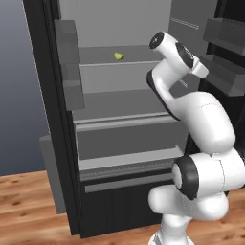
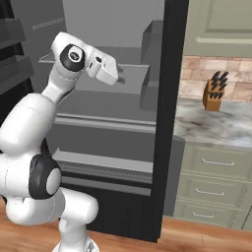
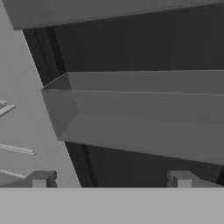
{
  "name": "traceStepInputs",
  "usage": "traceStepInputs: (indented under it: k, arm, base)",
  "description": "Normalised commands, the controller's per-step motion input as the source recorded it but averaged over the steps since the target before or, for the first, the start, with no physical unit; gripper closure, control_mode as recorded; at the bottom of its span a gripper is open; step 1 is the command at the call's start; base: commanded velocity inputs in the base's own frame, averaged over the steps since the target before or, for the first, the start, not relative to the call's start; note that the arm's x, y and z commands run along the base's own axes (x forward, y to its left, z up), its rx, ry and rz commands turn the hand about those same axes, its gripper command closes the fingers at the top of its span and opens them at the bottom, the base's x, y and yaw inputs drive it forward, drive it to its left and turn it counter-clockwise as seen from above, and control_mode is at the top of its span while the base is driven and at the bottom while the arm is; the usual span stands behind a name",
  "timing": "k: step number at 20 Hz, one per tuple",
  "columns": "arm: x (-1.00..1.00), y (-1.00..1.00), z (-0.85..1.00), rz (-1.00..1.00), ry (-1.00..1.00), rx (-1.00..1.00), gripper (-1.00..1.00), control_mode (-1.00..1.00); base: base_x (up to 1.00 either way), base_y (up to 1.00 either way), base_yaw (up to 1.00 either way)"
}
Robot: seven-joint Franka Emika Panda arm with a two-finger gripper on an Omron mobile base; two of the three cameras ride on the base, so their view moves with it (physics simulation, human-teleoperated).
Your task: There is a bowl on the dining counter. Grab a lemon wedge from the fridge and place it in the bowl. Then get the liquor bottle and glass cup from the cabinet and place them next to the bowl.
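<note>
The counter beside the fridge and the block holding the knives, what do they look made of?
The grey-white veined counter looks like polished marble or stone, judging by its cloudy veining. The small brown knife block looks like wood, by its warm tan colour; its grain is too small to tell.

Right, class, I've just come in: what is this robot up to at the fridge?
The white arm is reaching into the open fridge, whose doors stand swung wide. Its gripper is open and holds nothing, with the fingers apart and facing a grey door bin. The lemon wedge lies untouched on an upper shelf.
</note>
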Motion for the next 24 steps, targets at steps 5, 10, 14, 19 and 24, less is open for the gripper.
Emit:
traceStepInputs:
  k: [5,10,14,19,24]
  arm:
    - [-0.41,0.96,0.15,0.56,0.18,0.03,-1.00,-1.00]
    - [-0.41,0.74,0.11,0.56,0.27,0.07,-1.00,-1.00]
    - [-0.29,0.64,0.00,0.56,0.32,0.08,-1.00,-1.00]
    - [-0.31,0.43,0.00,0.47,0.30,0.09,-1.00,-1.00]
    - [-0.17,0.07,0.00,0.07,0.20,0.02,-1.00,-1.00]
  base:
    - [0.00,0.00,0.00]
    - [0.00,0.00,0.00]
    - [0.00,0.00,0.00]
    - [0.00,0.00,0.00]
    - [0.00,0.00,0.00]
